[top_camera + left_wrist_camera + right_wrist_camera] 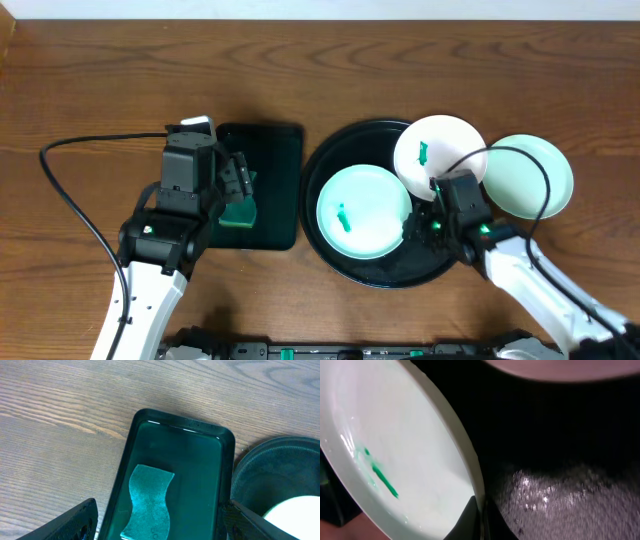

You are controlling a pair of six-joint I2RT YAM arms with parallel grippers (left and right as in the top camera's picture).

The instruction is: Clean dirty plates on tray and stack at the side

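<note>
The pale mint round plate (pixel 362 212), lying in the glossy black round tray (pixel 318 170), is pinched at its right rim by the right gripper (pixel 481 521); the left gripper (pixel 240 185) is held open over a green sponge (pixel 147 500).

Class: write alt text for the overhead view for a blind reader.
A round black tray holds a smeared mint plate, the right pincer shut at its rim. A white plate overlaps the tray's far rim, with a second mint plate outside the tray. The left pincer hangs open over a green sponge in a rectangular tray.
</note>
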